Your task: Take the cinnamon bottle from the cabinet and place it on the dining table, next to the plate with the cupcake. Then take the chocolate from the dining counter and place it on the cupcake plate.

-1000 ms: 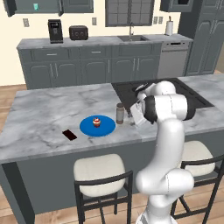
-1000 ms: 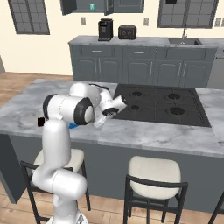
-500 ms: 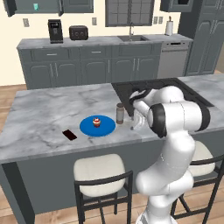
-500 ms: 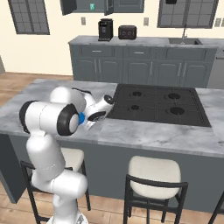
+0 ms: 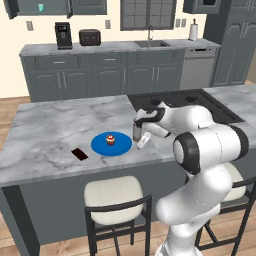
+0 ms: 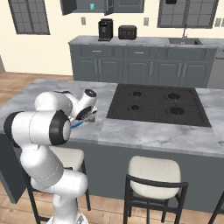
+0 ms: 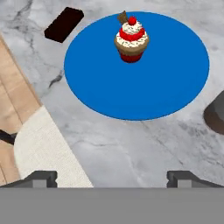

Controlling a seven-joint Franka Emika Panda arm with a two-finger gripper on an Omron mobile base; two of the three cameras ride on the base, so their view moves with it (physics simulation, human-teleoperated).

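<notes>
The cinnamon bottle (image 5: 136,131) stands upright on the dining table (image 5: 45,135), just right of the blue plate (image 5: 111,144). On the plate sits the cupcake (image 5: 111,140). The chocolate (image 5: 79,154) lies flat on the marble left of the plate. My gripper (image 5: 142,143) hovers low beside the bottle, at the plate's right edge, open and holding nothing. The hand view looks down on the plate (image 7: 135,65), the cupcake (image 7: 131,41), the chocolate (image 7: 64,24) beyond it and the bottle's dark base (image 7: 216,114) at the right edge; the gripper (image 7: 112,180) has its tips wide apart.
The black cooktop (image 6: 157,103) takes up the table's right part. Stools (image 5: 112,192) stand along the near edge, one cushion (image 7: 43,148) just below the hand. The wall cabinet (image 5: 40,7) holds a teal mug at the back.
The arm has swung round, and the hand has drawn closer to the bottle, dropping lower toward the plate's right edge. The bottle stands where it was.
</notes>
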